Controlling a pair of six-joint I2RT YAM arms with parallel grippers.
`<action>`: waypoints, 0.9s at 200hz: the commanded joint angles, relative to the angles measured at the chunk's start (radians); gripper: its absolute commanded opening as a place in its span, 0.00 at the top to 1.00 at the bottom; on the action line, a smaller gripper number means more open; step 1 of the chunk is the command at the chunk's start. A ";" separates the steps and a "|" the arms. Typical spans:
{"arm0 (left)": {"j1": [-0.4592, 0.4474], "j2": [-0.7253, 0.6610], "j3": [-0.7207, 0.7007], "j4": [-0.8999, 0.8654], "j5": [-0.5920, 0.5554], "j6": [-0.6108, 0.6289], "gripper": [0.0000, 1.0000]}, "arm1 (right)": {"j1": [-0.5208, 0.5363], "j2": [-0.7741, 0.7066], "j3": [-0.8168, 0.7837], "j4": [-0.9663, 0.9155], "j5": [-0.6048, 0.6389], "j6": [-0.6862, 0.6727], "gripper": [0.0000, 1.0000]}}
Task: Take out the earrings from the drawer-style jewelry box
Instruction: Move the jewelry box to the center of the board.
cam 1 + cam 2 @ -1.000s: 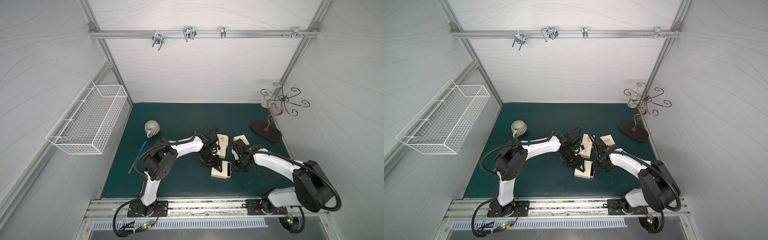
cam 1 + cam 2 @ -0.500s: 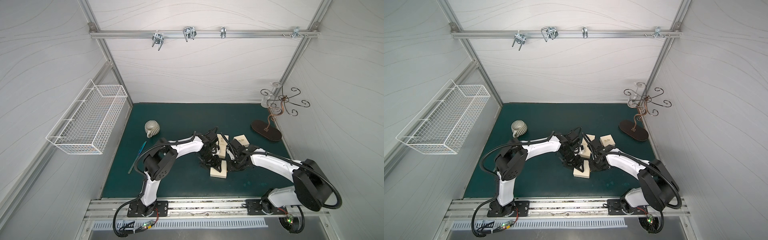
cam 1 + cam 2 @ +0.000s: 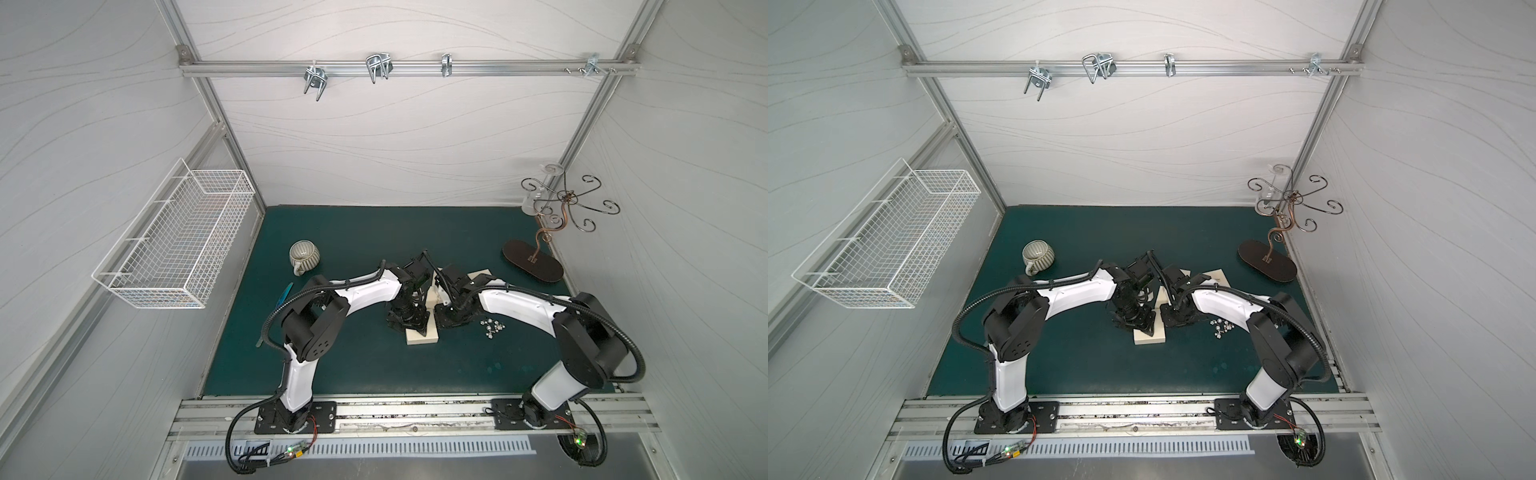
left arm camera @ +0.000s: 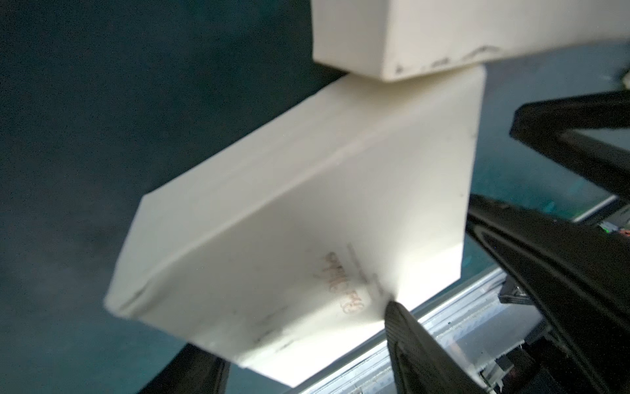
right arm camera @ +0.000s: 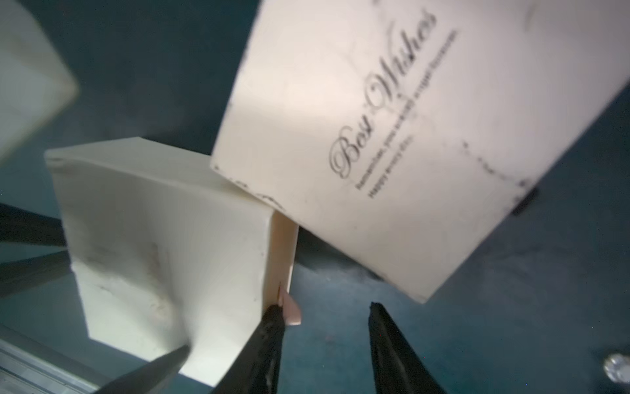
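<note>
The earrings [image 3: 492, 328] [image 3: 1222, 326] lie as small silver beads on the green mat, right of my right gripper; one bead [image 5: 618, 366] shows in the right wrist view. A cream jewelry box [image 3: 422, 337] [image 3: 1148, 336] sits under my left gripper [image 3: 409, 322] [image 4: 300, 327], whose fingers straddle its near corner, with one fingertip [image 4: 405, 327] touching it. My right gripper [image 3: 451, 316] [image 5: 324, 307] is open over bare mat, one fingertip [image 5: 272, 317] against that box [image 5: 163, 245] by its pink tab [image 5: 289, 310]. A "Best Wishes" box [image 5: 409, 136] [image 3: 480, 275] lies just beyond.
A third cream box [image 3: 436, 291] sits between the two wrists. A striped mug [image 3: 304, 256] and a blue pen [image 3: 284, 293] lie at the left. A scrolled metal hook stand [image 3: 532, 262] is at the back right. A white wire basket [image 3: 178, 245] hangs on the left wall.
My right gripper has moved left toward the left gripper, uncovering the earrings on the mat. The box under the left gripper shifted slightly left, and the left jaws have narrowed.
</note>
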 commanded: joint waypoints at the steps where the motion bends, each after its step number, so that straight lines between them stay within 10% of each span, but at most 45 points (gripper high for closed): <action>1: 0.043 -0.002 -0.002 0.035 -0.163 -0.062 0.30 | 0.020 -0.009 0.035 0.057 -0.047 -0.014 0.55; 67: 0.079 -0.032 0.067 0.080 -0.280 -0.024 0.29 | -0.016 -0.405 -0.170 0.064 0.385 0.083 0.52; 112: 0.085 -0.319 -0.183 0.337 -0.446 -0.004 0.21 | -0.182 -0.607 -0.247 0.034 0.565 0.172 0.47; 126: 0.098 -0.380 -0.220 0.361 -0.530 0.032 0.12 | -0.206 -0.619 -0.248 0.070 0.637 0.169 0.32; 133: 0.112 -0.398 -0.225 0.360 -0.562 0.050 0.02 | -0.211 -0.617 -0.248 0.099 0.683 0.160 0.02; 180: 0.271 -0.441 -0.204 0.308 -0.694 0.078 0.00 | -0.288 -0.444 -0.337 0.607 0.835 -0.211 0.01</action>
